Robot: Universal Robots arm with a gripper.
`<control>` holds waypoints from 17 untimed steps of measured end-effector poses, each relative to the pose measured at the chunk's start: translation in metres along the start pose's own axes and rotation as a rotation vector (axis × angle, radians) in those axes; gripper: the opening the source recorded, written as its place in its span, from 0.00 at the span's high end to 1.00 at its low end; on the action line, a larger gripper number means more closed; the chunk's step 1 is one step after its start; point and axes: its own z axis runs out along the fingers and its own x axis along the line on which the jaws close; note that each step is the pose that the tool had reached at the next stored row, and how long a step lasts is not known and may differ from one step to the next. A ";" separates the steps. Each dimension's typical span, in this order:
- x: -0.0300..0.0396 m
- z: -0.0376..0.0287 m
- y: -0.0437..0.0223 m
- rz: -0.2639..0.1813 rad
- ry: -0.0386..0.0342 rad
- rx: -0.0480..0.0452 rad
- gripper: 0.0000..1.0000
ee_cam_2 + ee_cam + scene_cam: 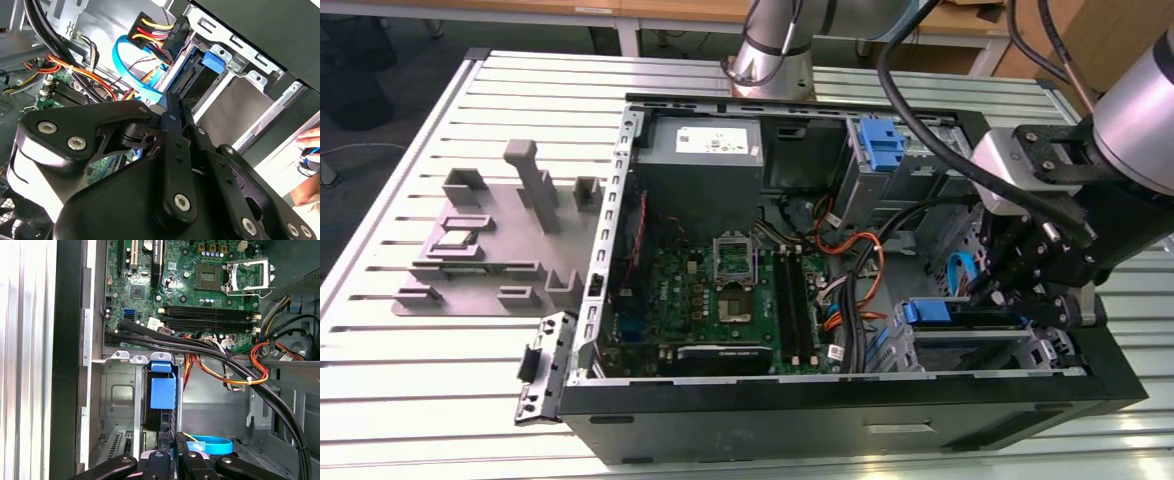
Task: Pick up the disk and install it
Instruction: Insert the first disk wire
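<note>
So the disk (pixel 156 416) is seen standing on edge in the metal drive cage (pixel 117 390) at the case's front corner, on the exterior view's right, with its blue carrier tab facing the motherboard (pixel 720 290). The gripper (pixel 170 438) does not look clamped on the disk, fingers close together with a narrow gap to be seen in the first wrist view. For seating it well, the carrier should probably be kept square to the cage rails, since any tilt would likely get it jammed against the sheet-metal lips. The push is best kept straight along the slot, not sideways. Room is tight: the black cable bundle (pixel 200 347) is draped right across the cage mouth, and the blue data cable (pixel 135 75) is curled just beside the fingers, with the power plug (pixel 160 32) hanging near the disk's connector end. The case wall (pixel 854 410) sits close on the outer side, so the only open room is judged to be above the cage.
</note>
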 end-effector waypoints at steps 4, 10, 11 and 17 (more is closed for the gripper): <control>0.0000 0.0009 0.0010 0.000 -0.0002 0.0000 0.84; 0.0002 0.0026 0.0013 0.000 -0.0001 0.0000 0.84; 0.0002 0.0026 0.0013 0.000 0.0000 0.0000 0.84; 0.0004 0.0042 0.0013 0.000 0.0000 0.0000 0.84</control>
